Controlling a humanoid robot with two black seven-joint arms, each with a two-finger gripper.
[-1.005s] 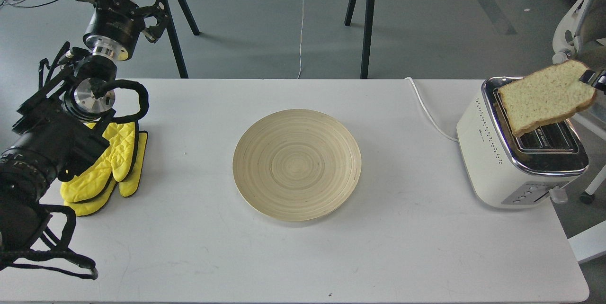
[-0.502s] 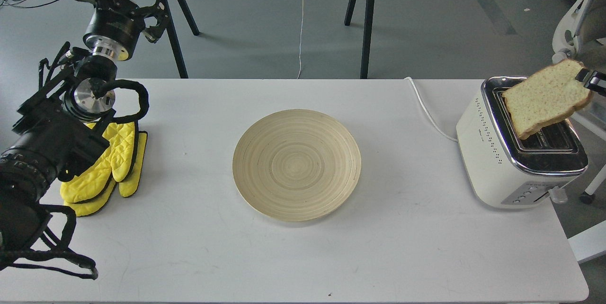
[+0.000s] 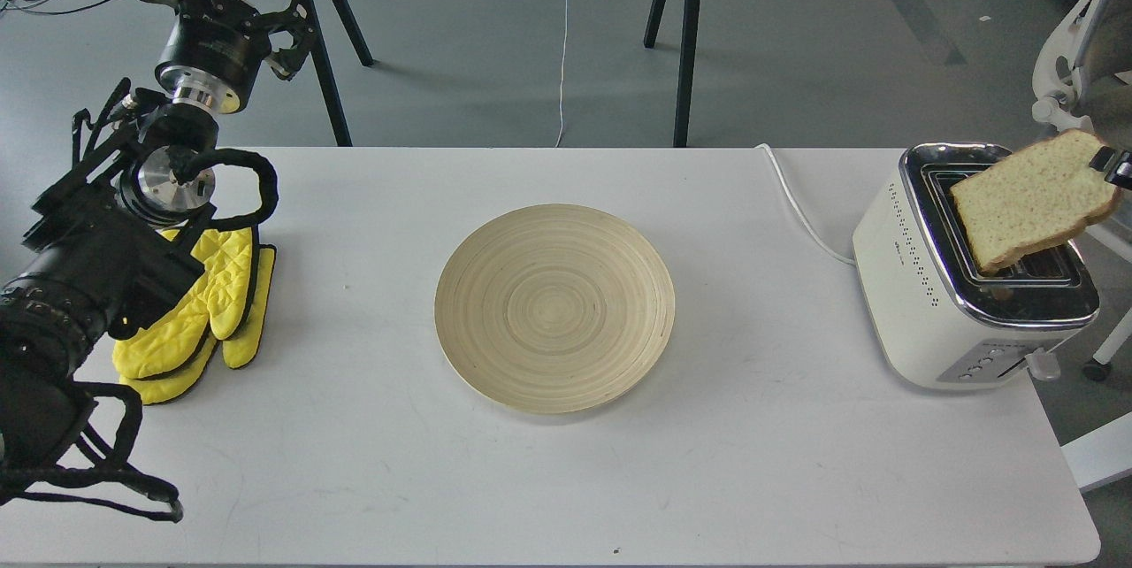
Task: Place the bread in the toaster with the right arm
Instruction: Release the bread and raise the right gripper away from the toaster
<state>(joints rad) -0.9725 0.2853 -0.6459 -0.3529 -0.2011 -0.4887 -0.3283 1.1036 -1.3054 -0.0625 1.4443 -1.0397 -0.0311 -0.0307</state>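
Head view shows my right end effector [image 3: 1116, 166] pinching the bread [image 3: 1033, 199] by its top corner, the slice tilted just left of it, low over the toaster [image 3: 968, 272]; insertion remains. Since half a second ago the bread has sunk toward the slot and flattened slightly.

Right pincer [image 3: 1116, 166] cut off by frame edge; arm unseen. Bread [image 3: 1033, 199] hides part of toaster [image 3: 920, 294] slots.
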